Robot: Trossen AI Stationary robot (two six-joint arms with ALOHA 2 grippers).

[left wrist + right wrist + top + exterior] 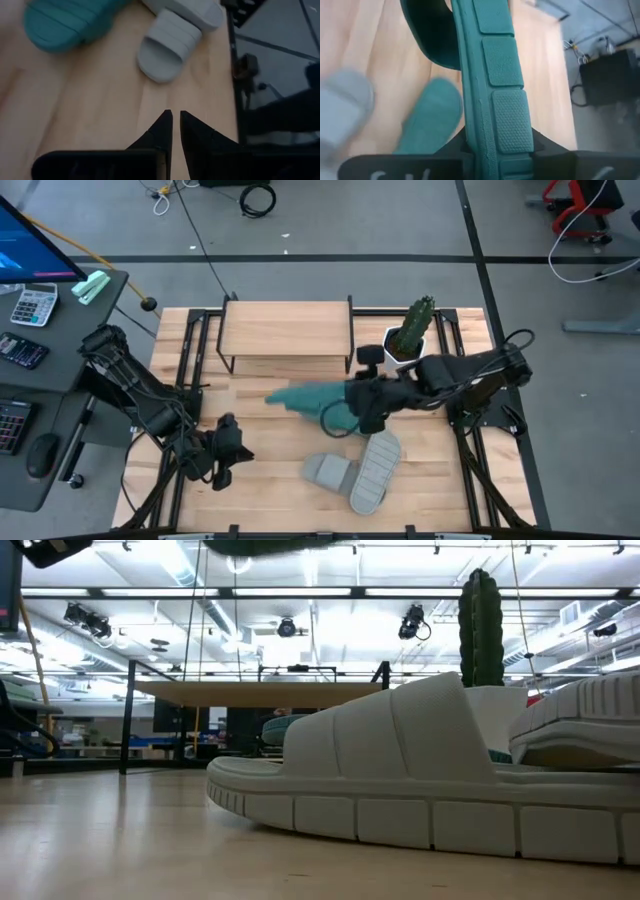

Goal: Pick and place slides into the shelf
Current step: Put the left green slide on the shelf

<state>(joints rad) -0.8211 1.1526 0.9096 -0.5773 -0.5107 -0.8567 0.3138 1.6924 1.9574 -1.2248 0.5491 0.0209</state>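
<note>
My right gripper (362,402) is shut on a teal slide (305,397), which it holds above the table's middle, in front of the shelf (285,328). A second teal slide (431,117) lies on the table below it. Two light grey slides lie near the front edge: one on its sole (328,471), the other (376,470) with its ribbed sole showing. In the low view the nearer grey slide (400,780) fills the foreground. My left gripper (175,127) hovers over the front left of the table (270,480), shut, with nothing between its fingers. My right gripper pinches the teal slide between its two fingers at the end away from the strap (495,145). One finger is on the treaded underside, the other on the footbed side. The slide is turned on edge, reaches out from the fingers toward the table's left, and is lifted clear.
A cactus in a white pot (415,330) stands just right of the shelf, behind my right arm. Black metal frames run along both table sides. A desk with calculators (30,305) stands off the left edge. Bare wood lies between my left gripper and the grey slides.
</note>
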